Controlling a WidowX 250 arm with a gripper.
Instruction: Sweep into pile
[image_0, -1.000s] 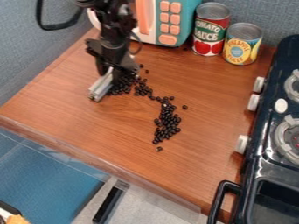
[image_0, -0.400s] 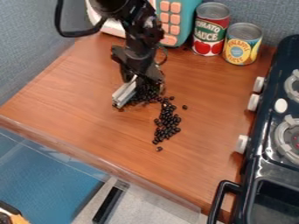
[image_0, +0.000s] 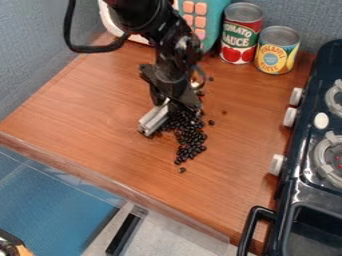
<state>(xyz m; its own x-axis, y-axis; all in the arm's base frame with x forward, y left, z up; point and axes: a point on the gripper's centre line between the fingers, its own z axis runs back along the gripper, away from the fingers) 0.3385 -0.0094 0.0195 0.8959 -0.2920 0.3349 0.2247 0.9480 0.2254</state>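
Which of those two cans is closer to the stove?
The yellow-and-blue can, the shorter one; the taller red can stands beside the teal toy microwave.

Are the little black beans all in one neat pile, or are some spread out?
Some are spread out. Most black beans bunch in a long, uneven clump, but a few stray beans lie apart from it.

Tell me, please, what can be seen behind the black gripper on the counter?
Past the gripper, dark beans show toward the stove, with loose ones farther back. Whatever lies directly behind it is covered, so I cannot tell how far the beans extend there.
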